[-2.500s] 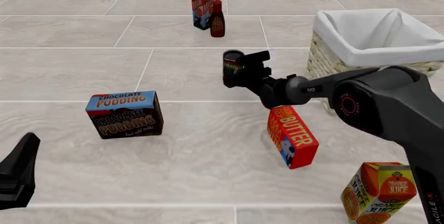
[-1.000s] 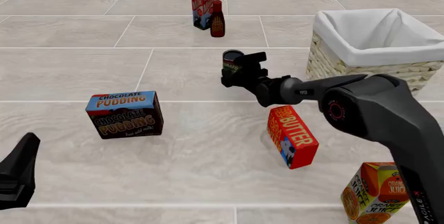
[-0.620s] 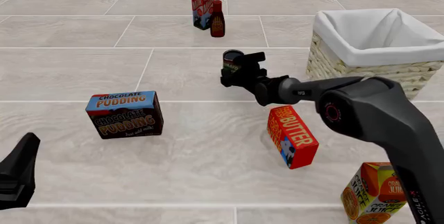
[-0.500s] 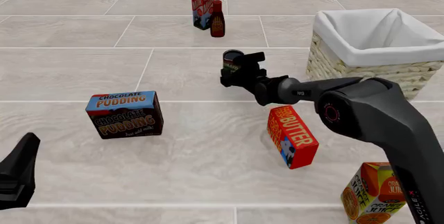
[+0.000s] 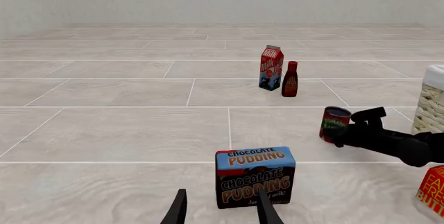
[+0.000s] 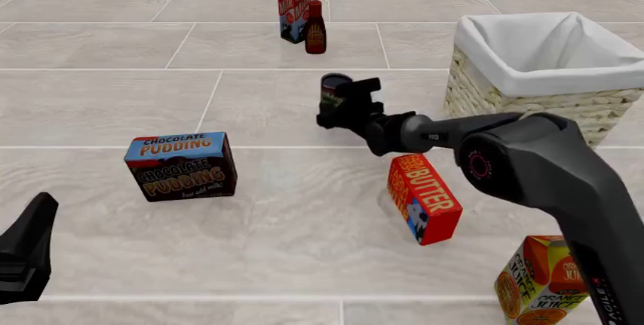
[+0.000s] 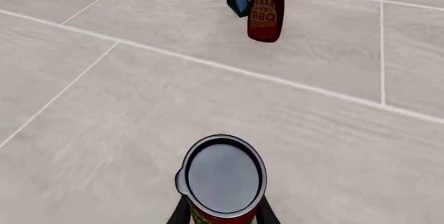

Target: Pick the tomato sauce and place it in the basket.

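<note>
Right claw (image 6: 339,103) clamped on the tomato sauce (image 6: 333,93), fingers (image 7: 182,212) snug on both sides of the can, upright, still on the worktop (image 6: 252,189), left of the basket (image 6: 544,68) and well apart from it. Left claw (image 5: 220,211) parted, holding nothing, far left of the basket.

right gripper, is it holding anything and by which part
The right gripper holds the tomato sauce by its side wall, one finger on each side. The left gripper holds nothing.
</note>
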{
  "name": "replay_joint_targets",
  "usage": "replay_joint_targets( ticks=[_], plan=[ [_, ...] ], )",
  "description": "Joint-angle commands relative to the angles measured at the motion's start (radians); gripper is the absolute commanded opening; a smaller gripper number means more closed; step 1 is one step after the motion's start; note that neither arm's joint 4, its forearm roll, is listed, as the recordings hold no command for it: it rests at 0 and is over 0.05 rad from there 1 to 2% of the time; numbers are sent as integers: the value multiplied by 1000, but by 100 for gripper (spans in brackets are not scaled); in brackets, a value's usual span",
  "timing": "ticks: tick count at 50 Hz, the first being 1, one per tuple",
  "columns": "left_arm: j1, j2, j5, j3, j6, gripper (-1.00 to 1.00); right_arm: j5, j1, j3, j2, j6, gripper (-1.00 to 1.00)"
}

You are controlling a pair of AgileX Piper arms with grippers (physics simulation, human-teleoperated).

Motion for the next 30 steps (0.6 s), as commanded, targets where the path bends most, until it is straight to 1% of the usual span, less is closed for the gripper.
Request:
replay_joint_targets(
  ticks=[1, 6, 8, 11, 12, 14, 30],
  plan=[
    [0, 0, 0, 0, 0, 100, -32, 20, 79, -51, 13, -100],
    [0, 0, 0, 0, 0, 100, -53, 24, 134, -110, 1, -100],
    [0, 0, 0, 0, 0, 100, -51, 25, 138, -117, 2, -100],
    [0, 0, 0, 0, 0, 100, -67, 30, 176, -155, -16, -100],
    [0, 0, 0, 0, 0, 100, -67, 31, 185, -168, -10, -100],
    [0, 0, 0, 0, 0, 100, -72, 33, 199, -184, -16, -100],
    [0, 0, 0, 0, 0, 100, -77, 45, 258, -257, -25, -100]
  ],
)
